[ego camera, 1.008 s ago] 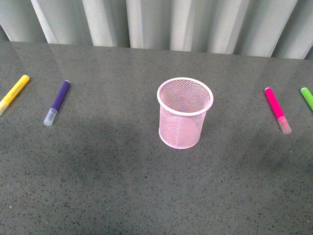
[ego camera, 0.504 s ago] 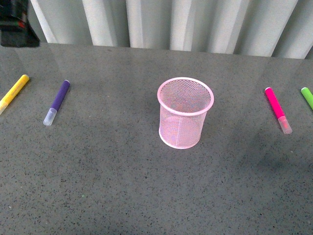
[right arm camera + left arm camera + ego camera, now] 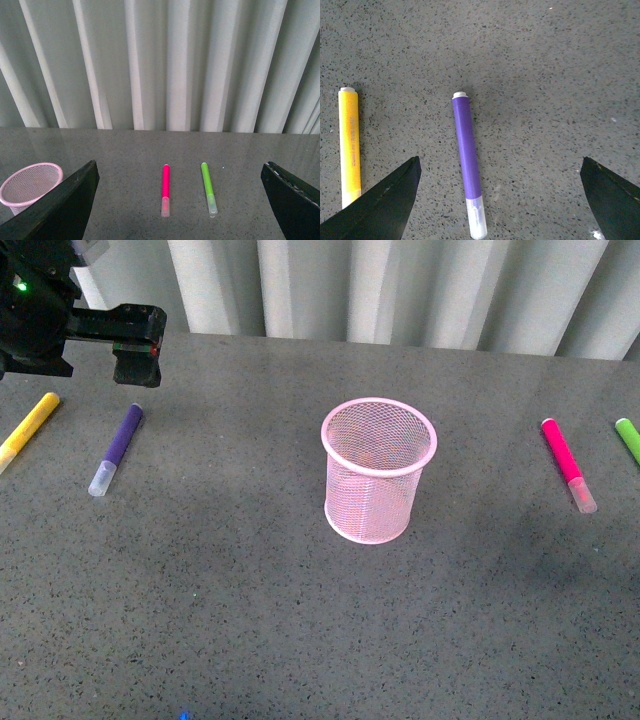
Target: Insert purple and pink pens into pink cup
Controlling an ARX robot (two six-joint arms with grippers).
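Purple barrel, clear cap: the purple pen (image 3: 466, 155) lies flat on the table (image 3: 250, 620), far left, well apart from the cup (image 3: 379, 470) that stands upright mid-table. The left gripper (image 3: 498, 162) hangs over it with its jaws spread wide and nothing in them. In the left wrist view the pen sits between the two fingers (image 3: 385, 200), off-centre toward the one on the yellow pen's (image 3: 349, 145) side. Its long axis runs crosswise to the line on which the jaws close, so I judge they would meet the barrel squarely once the arm drops and shifts a little sideways. From the front the gripper seems to hover above the pen's far end, the cap pointing toward the robot, though how high it is I cannot tell.

The pink pen (image 3: 165, 190) lies far right, just beside a green pen (image 3: 208, 194), cap also toward the robot. The right gripper (image 3: 180, 165), likewise wide and empty, faces it from well back, so the left arm is much the nearer to its pen.
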